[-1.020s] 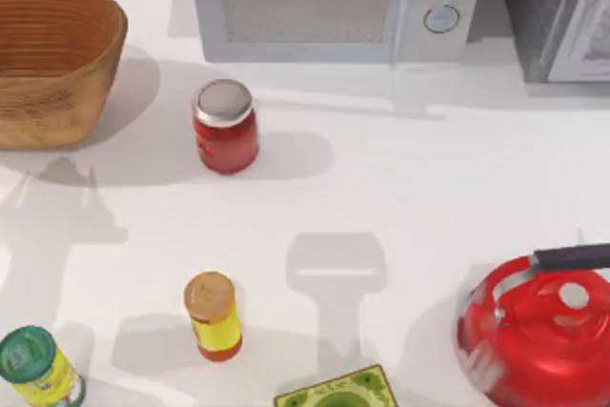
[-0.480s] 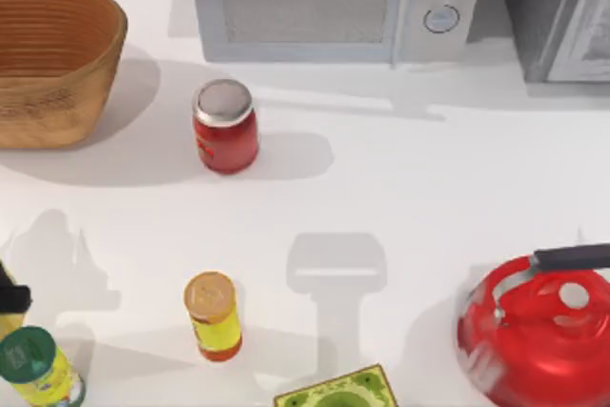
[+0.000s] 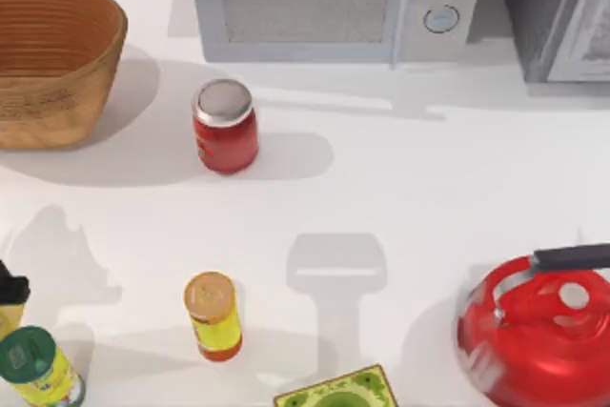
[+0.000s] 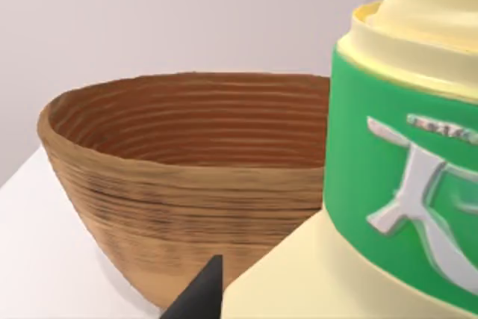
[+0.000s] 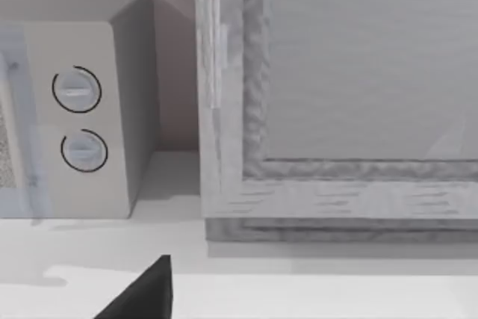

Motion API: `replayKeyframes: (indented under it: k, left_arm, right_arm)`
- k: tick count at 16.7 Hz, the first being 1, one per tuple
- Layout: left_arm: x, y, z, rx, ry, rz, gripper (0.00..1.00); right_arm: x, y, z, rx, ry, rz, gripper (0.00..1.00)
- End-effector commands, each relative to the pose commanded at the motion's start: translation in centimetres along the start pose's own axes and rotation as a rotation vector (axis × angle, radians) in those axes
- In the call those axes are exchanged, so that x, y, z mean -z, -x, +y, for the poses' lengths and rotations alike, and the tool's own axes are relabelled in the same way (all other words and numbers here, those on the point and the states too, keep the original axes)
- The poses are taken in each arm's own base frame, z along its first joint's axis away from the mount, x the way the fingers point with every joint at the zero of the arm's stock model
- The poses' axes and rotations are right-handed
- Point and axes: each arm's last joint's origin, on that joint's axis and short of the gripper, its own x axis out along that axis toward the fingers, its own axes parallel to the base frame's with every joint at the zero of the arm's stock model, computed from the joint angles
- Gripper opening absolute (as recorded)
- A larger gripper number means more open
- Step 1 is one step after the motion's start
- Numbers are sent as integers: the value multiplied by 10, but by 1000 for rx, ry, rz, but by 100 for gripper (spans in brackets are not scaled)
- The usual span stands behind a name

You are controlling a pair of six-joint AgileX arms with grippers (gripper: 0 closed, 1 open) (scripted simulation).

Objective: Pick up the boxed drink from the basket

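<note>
White table (image 3: 429, 169) | one basket (image 3: 48, 64) | left gripper (image 3: 10, 289) at left edge | jaws: cannot tell

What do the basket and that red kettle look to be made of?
The basket looks like woven wicker, matte tan-brown, with ribbed horizontal coils on its walls. The red kettle looks like glossy enamelled or painted metal, going by its bright highlights, with a dark handle.

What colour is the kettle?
The kettle is shiny red with a dark handle, seen best in the top view.
</note>
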Motion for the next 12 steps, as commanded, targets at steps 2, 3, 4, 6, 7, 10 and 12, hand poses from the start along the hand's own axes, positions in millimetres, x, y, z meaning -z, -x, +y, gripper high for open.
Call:
replayKeyframes:
  k: [2, 3, 4, 6, 7, 10, 12]
  left_arm:
    - [-14, -3, -3, -37, 10, 10, 0]
    - [-22, -6, -6, -61, 16, 17, 0]
    - [-32, -10, -9, -88, 21, 23, 0]
    - [-52, -20, -18, -143, 32, 34, 0]
    - [-61, -27, -24, -173, 37, 40, 0]
    - [-86, -51, -51, -267, 44, 52, 0]
    - [-98, -69, -77, -330, 46, 52, 0]
  right_arm:
    - [0, 0, 0, 0, 0, 0, 100]
    - [0, 0, 0, 0, 0, 0, 100]
    - [0, 0, 0, 0, 0, 0, 100]
    - [0, 0, 0, 0, 0, 0, 100]
    - [0, 0, 0, 0, 0, 0, 100]
    - [0, 0, 0, 0, 0, 0, 100]
    - [0, 0, 0, 0, 0, 0, 100]
